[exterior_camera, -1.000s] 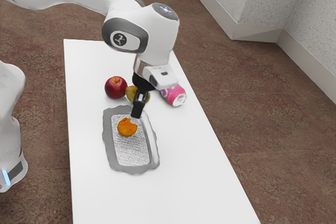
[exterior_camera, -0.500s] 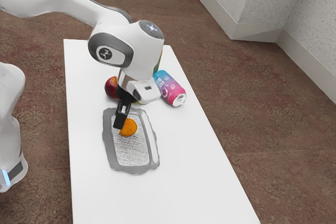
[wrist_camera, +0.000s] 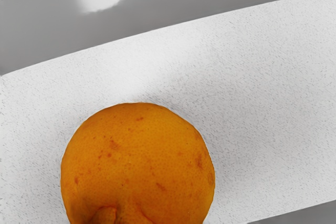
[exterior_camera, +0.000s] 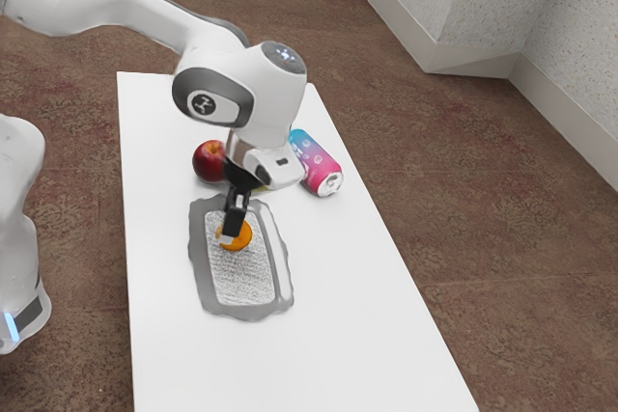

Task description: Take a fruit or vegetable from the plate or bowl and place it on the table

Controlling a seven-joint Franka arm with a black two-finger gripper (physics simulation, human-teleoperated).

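My black gripper (exterior_camera: 230,233) is low over the grey tray (exterior_camera: 199,258), overlapping the left part of the orange fruit (exterior_camera: 240,236) in the exterior view. That fruit rests on the tray's speckled bottom, near the end closest to the apple. How the gripper stands around it is hidden. In the wrist view the orange fruit (wrist_camera: 142,161) is large and close under my hand, stem side partly visible, with the tray (wrist_camera: 268,72) around it.
A red apple (exterior_camera: 208,161) sits on the white table (exterior_camera: 357,335) beyond the tray. Behind my hand a green fruit (exterior_camera: 262,186) is mostly hidden. The pink and blue can (exterior_camera: 319,169) lies to the exterior view's right of it.
My hand has moved down and toward the exterior view's left, then slightly back to the right, arriving over the orange fruit. The fruit and tray stay where they were.
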